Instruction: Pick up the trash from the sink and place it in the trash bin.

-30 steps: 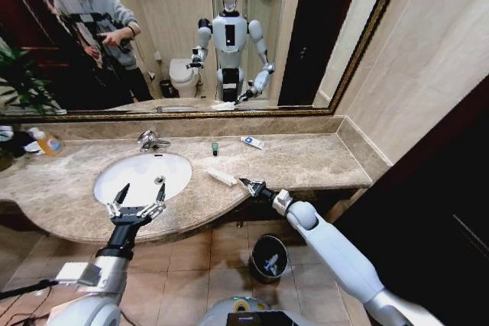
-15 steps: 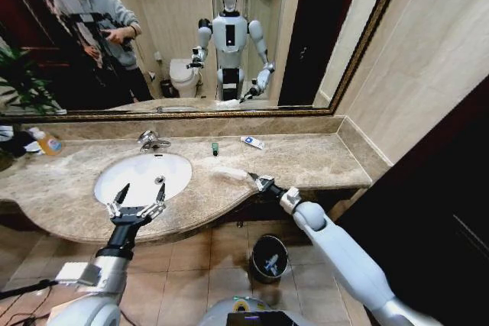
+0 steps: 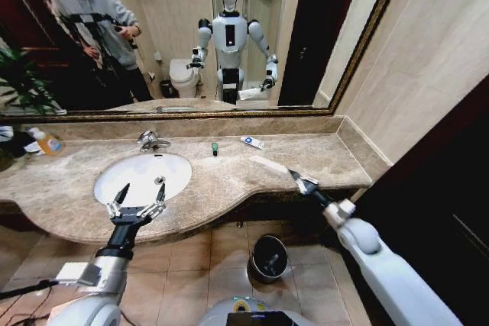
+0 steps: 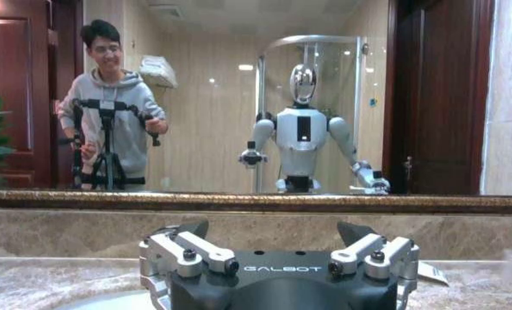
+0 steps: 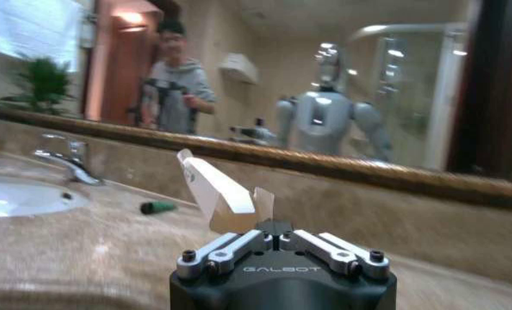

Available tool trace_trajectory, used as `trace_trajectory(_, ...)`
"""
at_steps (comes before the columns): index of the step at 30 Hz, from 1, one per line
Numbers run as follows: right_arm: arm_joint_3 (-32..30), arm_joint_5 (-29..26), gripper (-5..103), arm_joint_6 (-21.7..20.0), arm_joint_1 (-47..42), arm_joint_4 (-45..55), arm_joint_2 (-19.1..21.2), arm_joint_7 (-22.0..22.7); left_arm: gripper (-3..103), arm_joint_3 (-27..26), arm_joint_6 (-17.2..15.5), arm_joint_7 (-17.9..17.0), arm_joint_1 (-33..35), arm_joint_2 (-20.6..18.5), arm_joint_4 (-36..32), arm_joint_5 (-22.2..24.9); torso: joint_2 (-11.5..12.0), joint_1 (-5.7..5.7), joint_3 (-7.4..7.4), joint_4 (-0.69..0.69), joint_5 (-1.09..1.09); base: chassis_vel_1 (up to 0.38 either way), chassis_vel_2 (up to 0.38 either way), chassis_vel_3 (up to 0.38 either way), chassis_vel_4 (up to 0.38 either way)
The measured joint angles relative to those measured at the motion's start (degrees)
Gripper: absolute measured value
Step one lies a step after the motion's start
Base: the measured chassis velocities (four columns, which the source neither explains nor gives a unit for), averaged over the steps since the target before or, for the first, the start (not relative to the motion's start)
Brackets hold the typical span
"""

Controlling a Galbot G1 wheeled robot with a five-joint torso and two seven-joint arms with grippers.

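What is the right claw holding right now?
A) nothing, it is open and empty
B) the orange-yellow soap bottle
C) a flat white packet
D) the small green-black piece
C: the right claw is shut on the flat white packet, which sticks up from its fingers above the countertop, while the green-black piece lies on the marble.

Polished beige marble countertop (image 3: 298, 159) with a soft sheen surrounds a glossy white ceramic oval sink (image 3: 130, 173) and shiny chrome faucet (image 3: 150, 140). Thin matt white paper-like flat packet (image 5: 217, 188). Round black trash bin (image 3: 267, 259), shiny metal rim.
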State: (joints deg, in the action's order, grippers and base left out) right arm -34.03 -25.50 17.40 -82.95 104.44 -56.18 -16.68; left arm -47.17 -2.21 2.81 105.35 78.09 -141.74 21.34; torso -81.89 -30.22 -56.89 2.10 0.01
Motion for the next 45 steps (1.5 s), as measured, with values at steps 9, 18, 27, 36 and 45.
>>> trace_trajectory(9, -4.2, -1.5, 0, 7.8, -12.9, -0.7, -0.8, -2.4, 100, 0.0, 0.0, 0.0, 0.0, 0.0, 0.0, 0.0, 0.0, 0.0, 0.0, 0.01, -0.03, 0.0, 0.0, 0.0, 0.0)
trace_trajectory(18, 1.9, 7.0, 0, 12.9, -15.2, -14.1, -4.1, 0.6, 100, 0.0, 0.0, 0.0, 0.0, 0.0, 0.0, 0.0, 0.0, 0.0, 0.0, 0.01, -0.02, 0.0, 0.0, 0.0, 0.0)
trace_trajectory(27, 7.8, 17.7, 0, 6.3, -3.7, -29.7, -9.1, 0.6, 100, 0.0, 0.0, 0.0, 0.0, 0.0, 0.0, 0.0, 0.0, -0.01, -0.01, 0.02, 0.0, 0.0, 0.0, 0.0, 0.0)
trace_trajectory(36, 10.5, 31.5, 0, 2.6, 5.5, -43.9, -12.0, 1.6, 100, 0.0, 0.0, 0.0, 0.0, 0.0, 0.0, 0.0, 0.0, -0.01, -0.01, 0.01, 0.0, 0.0, 0.0, 0.0, 0.0)
trace_trajectory(45, 11.3, 38.7, 0, 0.7, 10.9, -51.4, -14.2, 3.1, 100, 0.0, 0.0, 0.0, 0.0, 0.0, 0.0, 0.0, 0.0, -0.01, -0.01, 0.02, -0.01, 0.0, 0.0, 0.0, 0.0)
